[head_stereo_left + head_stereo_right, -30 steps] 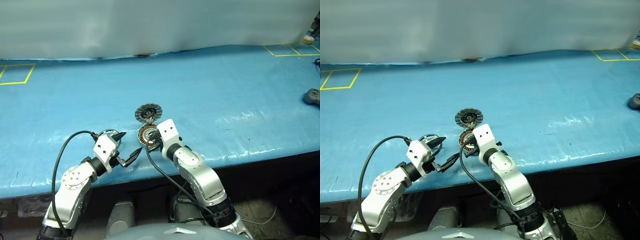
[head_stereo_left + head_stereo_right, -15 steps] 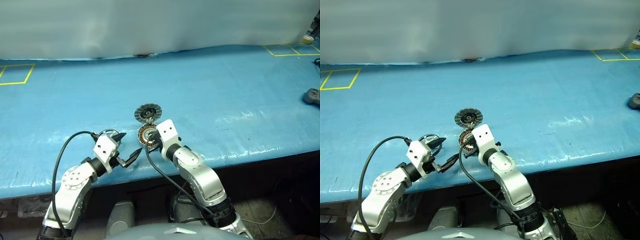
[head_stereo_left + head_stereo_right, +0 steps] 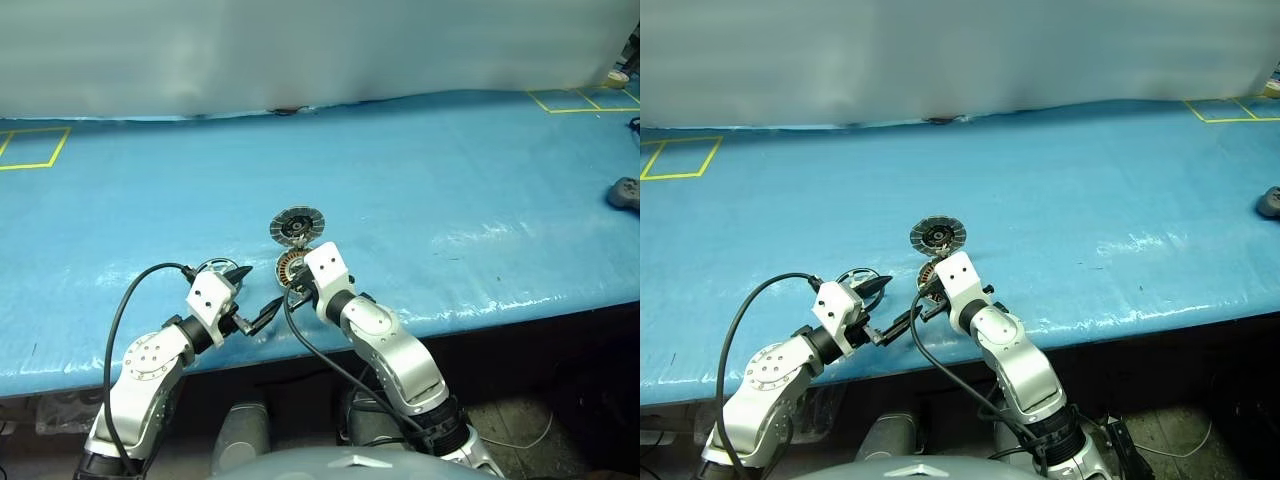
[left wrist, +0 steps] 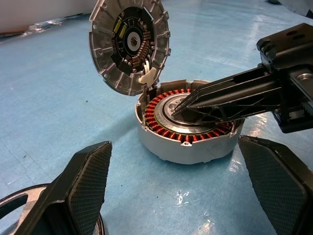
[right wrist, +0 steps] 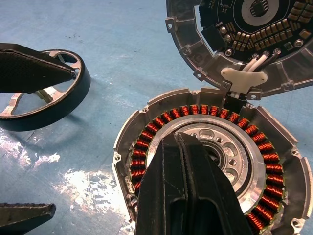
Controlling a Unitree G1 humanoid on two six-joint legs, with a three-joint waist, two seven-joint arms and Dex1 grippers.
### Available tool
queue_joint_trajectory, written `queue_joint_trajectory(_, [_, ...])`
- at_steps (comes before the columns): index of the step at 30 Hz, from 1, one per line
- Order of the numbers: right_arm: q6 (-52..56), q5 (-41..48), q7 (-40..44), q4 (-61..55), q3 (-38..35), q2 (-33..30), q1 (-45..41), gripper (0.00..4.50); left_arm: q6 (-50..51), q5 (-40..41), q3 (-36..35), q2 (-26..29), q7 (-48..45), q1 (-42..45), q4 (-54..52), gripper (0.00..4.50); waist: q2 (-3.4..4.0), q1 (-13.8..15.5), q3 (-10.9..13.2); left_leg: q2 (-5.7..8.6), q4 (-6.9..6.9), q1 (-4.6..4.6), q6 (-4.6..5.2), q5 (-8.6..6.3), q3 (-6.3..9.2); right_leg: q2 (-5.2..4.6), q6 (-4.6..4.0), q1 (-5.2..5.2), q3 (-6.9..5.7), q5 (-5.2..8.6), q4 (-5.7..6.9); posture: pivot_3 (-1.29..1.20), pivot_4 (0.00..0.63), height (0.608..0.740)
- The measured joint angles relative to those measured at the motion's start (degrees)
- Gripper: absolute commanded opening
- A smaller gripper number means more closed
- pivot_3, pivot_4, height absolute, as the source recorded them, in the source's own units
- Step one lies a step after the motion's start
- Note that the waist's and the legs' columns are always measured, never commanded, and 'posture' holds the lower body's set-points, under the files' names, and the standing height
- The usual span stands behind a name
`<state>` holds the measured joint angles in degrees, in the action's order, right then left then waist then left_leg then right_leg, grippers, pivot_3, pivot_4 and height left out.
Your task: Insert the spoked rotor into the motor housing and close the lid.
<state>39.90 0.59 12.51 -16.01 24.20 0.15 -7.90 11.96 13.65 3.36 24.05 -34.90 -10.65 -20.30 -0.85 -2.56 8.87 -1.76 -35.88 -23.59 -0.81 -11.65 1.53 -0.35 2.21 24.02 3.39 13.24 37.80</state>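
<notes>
While the right gripper's (image 5: 183, 142) pressed-together black fingers rest inside the copper-wound silver motor housing (image 4: 188, 125), the small spoked silver rotor (image 5: 46, 90) lies beside it on the blue worktop (image 3: 450, 170) under one of the left gripper's (image 4: 183, 183) spread fingers. Prodding could scrape the windings; the propped ribbed grey lid (image 4: 129, 44) might drop early.

Spoked rotor (image 5: 44, 93): partly covered by the left gripper's upper finger (image 5: 34, 68). Lid (image 5: 254, 44): cut off by the frame edge beyond the right gripper (image 5: 183, 147). Motor housing (image 5: 146, 127): hub partly hidden under the right gripper's closed fingers.
</notes>
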Motion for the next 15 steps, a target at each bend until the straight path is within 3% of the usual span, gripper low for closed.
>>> queue_joint_trajectory(10, [-0.4, 2.6, 2.2, -7.1, -2.8, -2.1, 0.3, 0.02, 0.0, 0.0, 0.0, 0.1, -0.1, -0.1, 0.0, 4.5, 0.0, 0.1, 0.0, 0.0, 0.0, -0.01, 0.0, 0.0, 0.0, 0.0, 0.0, 0.01, 0.0, 0.0, 0.0, 0.0, 0.15, 0.74])
queue_joint_trajectory(15, [-0.3, 4.6, 4.4, -11.5, -5.0, -6.1, 2.7, 0.02, 0.0, 0.0, 0.0, 0.2, -0.2, 0.0, 0.0, 4.5, 0.0, 0.2, 0.0, 0.02, 0.0, -0.01, 0.0, 0.0, 0.0, -0.02, 0.0, 0.0, 0.0, 0.0, 0.0, 0.0, 0.15, 0.74])
